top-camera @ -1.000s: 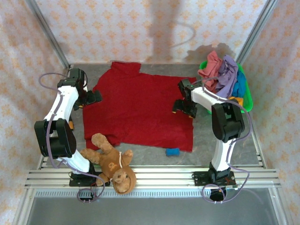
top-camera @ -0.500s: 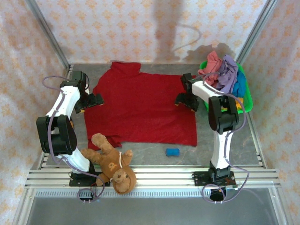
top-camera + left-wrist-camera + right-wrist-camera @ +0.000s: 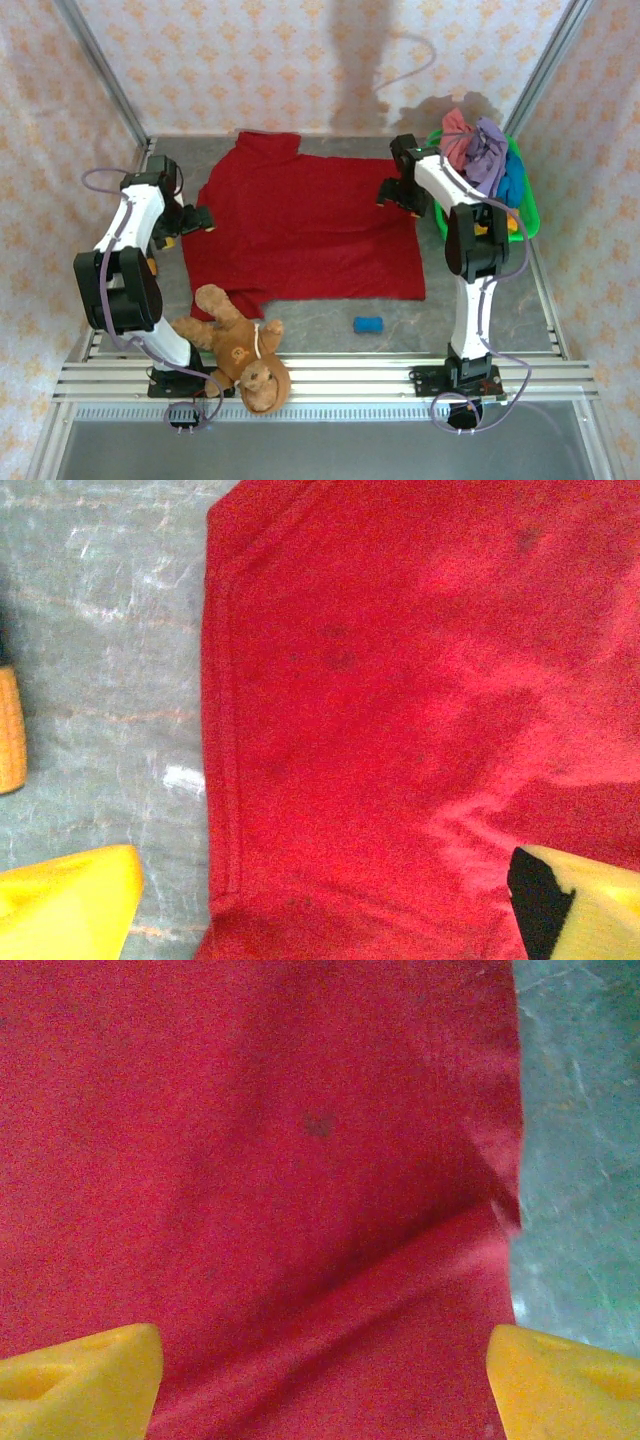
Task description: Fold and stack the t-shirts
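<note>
A dark red t-shirt (image 3: 300, 230) lies spread flat across the middle of the table. My left gripper (image 3: 195, 220) hovers open over its left edge. In the left wrist view the yellow fingers (image 3: 60, 900) stand wide apart over the hemmed red t-shirt (image 3: 400, 710), with the left gripper (image 3: 320, 910) holding nothing. My right gripper (image 3: 392, 192) is open over the shirt's far right edge. The right wrist view has the right gripper (image 3: 320, 1385) spread above wrinkled red cloth (image 3: 250, 1160). Pink (image 3: 455, 130), lavender (image 3: 485, 150) and teal (image 3: 512, 180) t-shirts are heaped in the basket.
A bright green basket (image 3: 528, 210) stands at the far right. A brown teddy bear (image 3: 240, 350) lies at the near left, touching the shirt's corner. A small blue object (image 3: 368, 324) sits on the grey table (image 3: 480, 300) near the front. A small orange thing (image 3: 10, 730) lies beside the left arm.
My right gripper has moved away from the front toward the shirt's far right edge, and the shirt's right side now lies further right and flatter. The left gripper barely shifted.
</note>
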